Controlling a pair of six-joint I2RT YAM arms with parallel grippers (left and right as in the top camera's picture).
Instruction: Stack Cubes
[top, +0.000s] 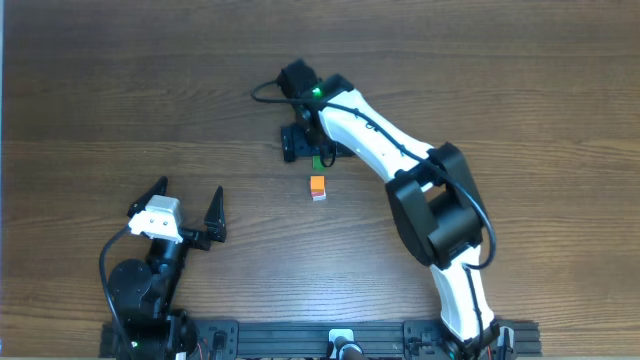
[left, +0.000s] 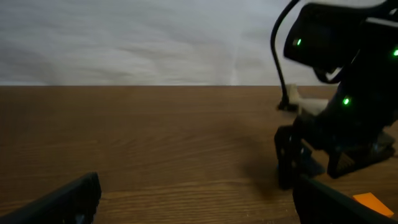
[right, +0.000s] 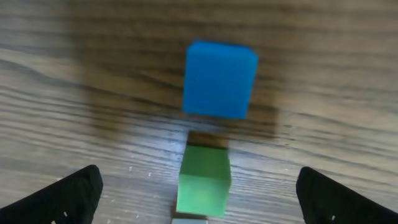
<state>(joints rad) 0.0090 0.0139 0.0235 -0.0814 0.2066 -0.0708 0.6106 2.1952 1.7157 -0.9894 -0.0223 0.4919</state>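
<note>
Spread wide, the right arm's jaws are held over the green cube (right: 203, 180), just beside the blue cube (right: 219, 79) on the counter (right: 62, 93), apparently lined up for a pick, while the left arm's spread jaws are parked well apart.

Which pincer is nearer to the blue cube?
Right. The right pincer hangs open above the blue cube; the left pincer is open too, far off to the cube's left.
</note>
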